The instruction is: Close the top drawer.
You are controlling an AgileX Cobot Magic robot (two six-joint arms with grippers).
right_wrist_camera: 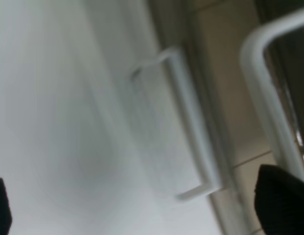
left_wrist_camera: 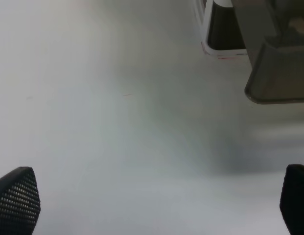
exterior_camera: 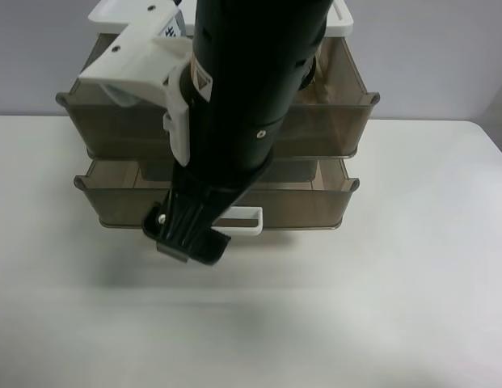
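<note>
**Right gripper sitting high, by the top handle**

The top drawer [exterior_camera: 339, 121] is standing pulled out of the unit, with much of its front wall hidden behind the right arm in the exterior high view. The right gripper [exterior_camera: 192, 247] is hanging with its fingers spread wide and holding nothing. It is up in front of the top drawer, just beside that drawer's white handle [exterior_camera: 249, 220]. The left gripper [left_wrist_camera: 154, 203] is also gaping wide and empty over the table [exterior_camera: 412, 307], with a brown drawer corner showing in its wrist view.

As I am judging it, a push from this height would be shutting the upper drawer, not the lower 1. A glancing push could also be skidding the unit backward. Open table is lying in front and to both sides. The 2 drawer fronts are sitting close together, but the gripper is already high enough for pressing the top 1 in.
</note>
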